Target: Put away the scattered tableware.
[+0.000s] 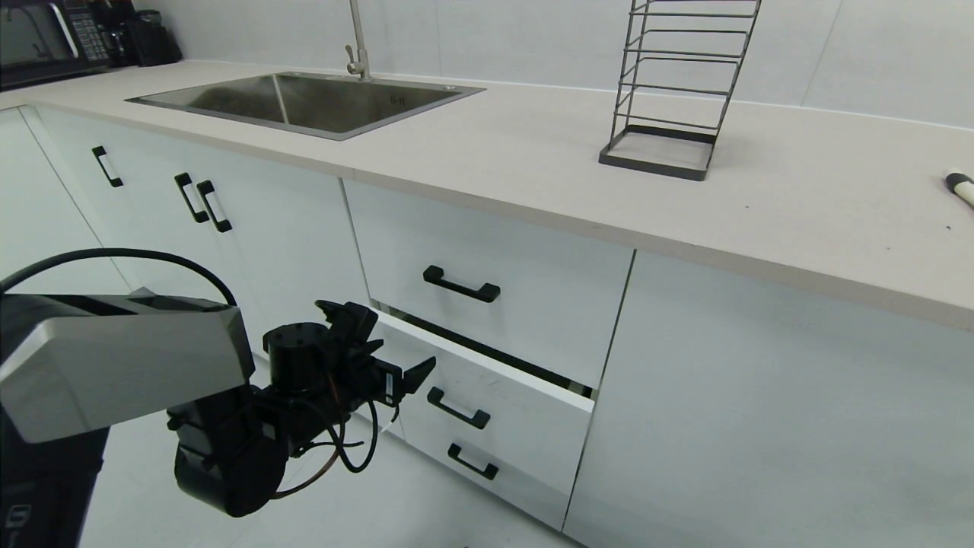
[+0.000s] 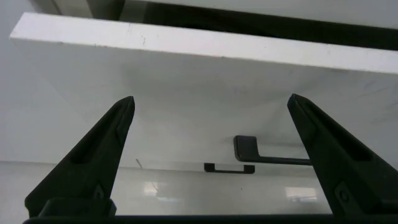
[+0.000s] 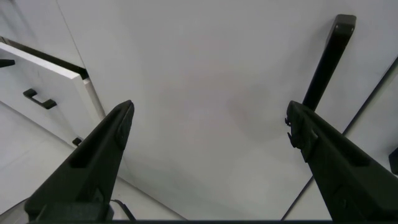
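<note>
My left gripper [image 1: 380,342] hangs open in front of the middle drawer [image 1: 494,380], which stands pulled out a little with a dark gap above its front. In the left wrist view the gripper [image 2: 211,102] faces the white drawer front [image 2: 186,74], and the drawer's black handle [image 2: 267,152] lies between and beyond the fingers, apart from them. My right gripper [image 3: 208,109] is open and holds nothing, facing a white cabinet door [image 3: 205,93] with an upright black handle [image 3: 329,62]. A small white and black item [image 1: 960,186] lies at the counter's right edge.
A steel sink [image 1: 304,99] with a tap is set in the counter [image 1: 533,167] at the left. A wire dish rack [image 1: 677,84] stands at the back right. Handles mark the top drawer [image 1: 461,284] and bottom drawer [image 1: 472,462]. A microwave [image 1: 46,38] sits far left.
</note>
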### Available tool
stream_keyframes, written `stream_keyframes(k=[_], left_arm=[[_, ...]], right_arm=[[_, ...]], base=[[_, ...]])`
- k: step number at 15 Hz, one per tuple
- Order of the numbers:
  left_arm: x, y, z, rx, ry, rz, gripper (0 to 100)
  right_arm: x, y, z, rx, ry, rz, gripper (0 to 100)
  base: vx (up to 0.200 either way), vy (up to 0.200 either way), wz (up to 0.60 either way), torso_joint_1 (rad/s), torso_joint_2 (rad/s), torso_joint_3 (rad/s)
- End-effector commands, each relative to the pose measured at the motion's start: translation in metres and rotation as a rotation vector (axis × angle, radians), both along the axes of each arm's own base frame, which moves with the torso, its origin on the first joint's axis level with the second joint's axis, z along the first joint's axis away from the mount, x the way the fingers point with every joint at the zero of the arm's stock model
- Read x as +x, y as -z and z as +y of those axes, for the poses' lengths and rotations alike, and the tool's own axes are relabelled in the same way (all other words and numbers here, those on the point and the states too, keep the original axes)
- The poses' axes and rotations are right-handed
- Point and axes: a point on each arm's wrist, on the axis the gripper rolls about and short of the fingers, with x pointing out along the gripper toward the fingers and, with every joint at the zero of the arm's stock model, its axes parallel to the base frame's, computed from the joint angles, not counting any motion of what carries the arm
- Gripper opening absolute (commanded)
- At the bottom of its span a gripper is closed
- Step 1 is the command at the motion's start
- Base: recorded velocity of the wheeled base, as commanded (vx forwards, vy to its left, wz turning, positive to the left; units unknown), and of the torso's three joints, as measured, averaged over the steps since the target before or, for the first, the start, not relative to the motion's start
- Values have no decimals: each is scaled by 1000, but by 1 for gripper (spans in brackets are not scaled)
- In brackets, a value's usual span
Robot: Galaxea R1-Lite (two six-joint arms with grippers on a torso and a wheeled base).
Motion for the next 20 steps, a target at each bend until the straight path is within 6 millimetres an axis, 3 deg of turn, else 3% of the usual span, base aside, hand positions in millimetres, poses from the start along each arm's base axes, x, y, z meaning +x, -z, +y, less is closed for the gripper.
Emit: stream_keyframes(k=[1,4,14,20], left_arm=[[3,3,-4,-9,38,-14,100],[5,10,-14,-23,91,-43,100],[27,18,-19,-38,83,-86,100],[15,15,-22,-43,96,-77,100]], right_arm=[[0,0,0,0,0,1,100],[0,0,0,0,0,1,100],[0,0,0,0,0,1,100],[0,0,0,0,0,1,100]], base=[[0,0,0,0,0,0],[0,0,0,0,0,0],[0,0,0,0,0,0],[0,0,0,0,0,0]])
